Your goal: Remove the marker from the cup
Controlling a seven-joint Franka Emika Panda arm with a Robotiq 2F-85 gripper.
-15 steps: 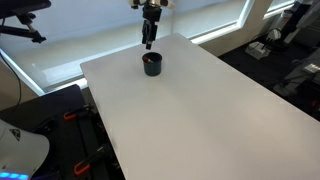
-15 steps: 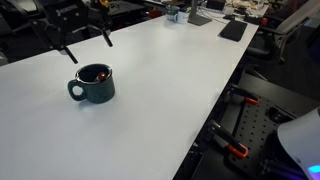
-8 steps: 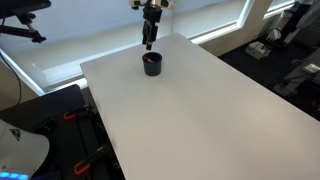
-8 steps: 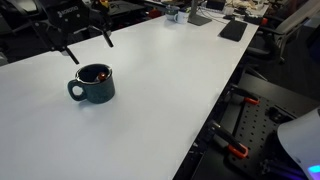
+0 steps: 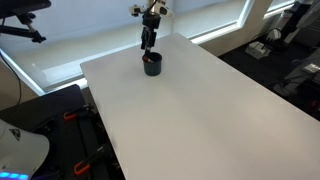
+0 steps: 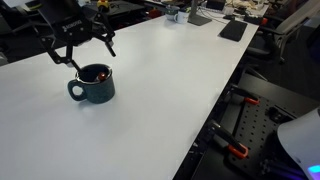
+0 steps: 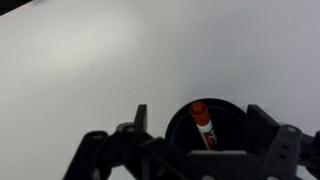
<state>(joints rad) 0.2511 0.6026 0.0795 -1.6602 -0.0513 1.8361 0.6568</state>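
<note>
The cup is a small dark mug with a handle, standing near the far edge of the white table; it also shows in an exterior view. The marker stands inside the cup, leaning, its reddish-orange end up; only a red speck of it shows in an exterior view. My gripper hangs just above the cup, fingers open on either side of the rim. In the wrist view the gripper straddles the cup with the marker between the fingers, apart from them.
The white table spreads wide around the cup. Its far edge lies just behind the cup. Black stands and equipment sit beside the table's long edge. Small items lie at the table's far end.
My gripper has come down toward the cup and now sits close over its rim. The cup and marker have not moved.
</note>
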